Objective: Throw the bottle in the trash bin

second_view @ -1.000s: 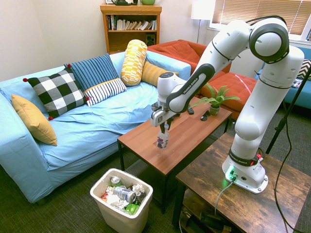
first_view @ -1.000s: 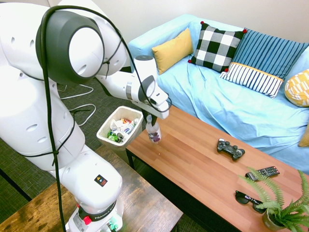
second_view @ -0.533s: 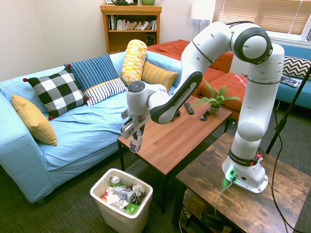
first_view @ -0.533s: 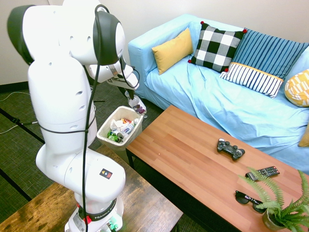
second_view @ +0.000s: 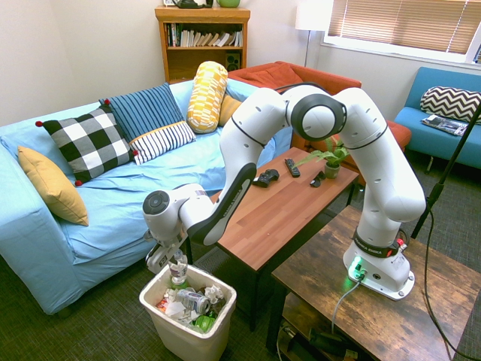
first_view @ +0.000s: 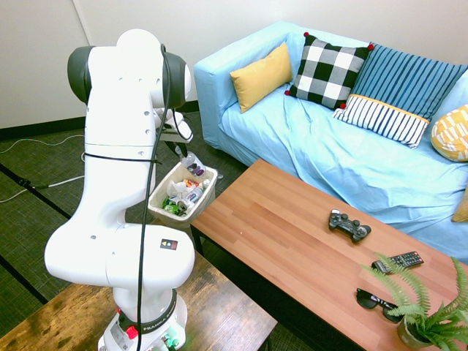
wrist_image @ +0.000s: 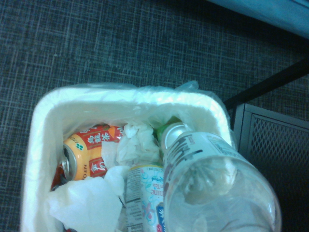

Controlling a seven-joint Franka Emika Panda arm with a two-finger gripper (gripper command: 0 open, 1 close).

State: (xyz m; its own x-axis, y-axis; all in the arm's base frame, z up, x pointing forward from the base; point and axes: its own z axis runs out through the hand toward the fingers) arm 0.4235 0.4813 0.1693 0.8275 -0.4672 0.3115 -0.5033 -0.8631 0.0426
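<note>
Dropping the bottle now could go sideways: the gripper has it pinched near the trash bin's edge, so it might clip the rim.

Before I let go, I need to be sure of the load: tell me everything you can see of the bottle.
The bottle is small, clear, see-through plastic, apparently empty, with a printed label band, partly dark purple, around it. The gripper holds it by one end, its fingers shut on it. It hangs tilted over the trash bin, near the rim on the sofa side, above the litter. The cap isn't discernible. Whether the bottle touches rim or litter, I cannot tell.
</note>
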